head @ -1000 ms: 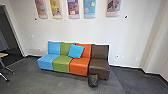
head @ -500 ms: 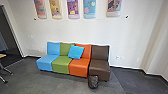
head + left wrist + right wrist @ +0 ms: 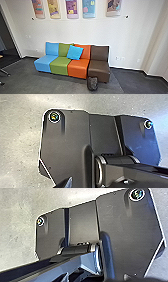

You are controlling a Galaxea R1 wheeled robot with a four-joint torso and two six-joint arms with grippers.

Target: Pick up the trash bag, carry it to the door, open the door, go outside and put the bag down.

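One dark bag on the floor, nearer now, not in either gripper's hold

Two small changes stand out from a second ago: the coloured sofa (image 3: 58, 65) looks a little larger, and the dark bag (image 3: 92, 83) sits lower in the head view. All the surroundings have shifted together, so it is the robot that has moved, apparently closer; the bag seems to have stayed put. For the task, this looks like the approach to the pick-up, with lifting and carrying still undone.

The bag, presumably the trash bag, rests on the grey floor (image 3: 57, 83) ahead of both grippers and probably below them, slightly toward the right gripper's side. It is just before the brown seat (image 3: 99, 70); whether they touch, I cannot tell. It seems beyond the grippers' reach for now.

It looks upright, somewhat taller than wide, its long axis roughly vertical. Its mouth is probably upward, but I cannot make out an opening or handle. Whether the left gripper is spread or pressed together I cannot tell; the same goes for the right gripper.
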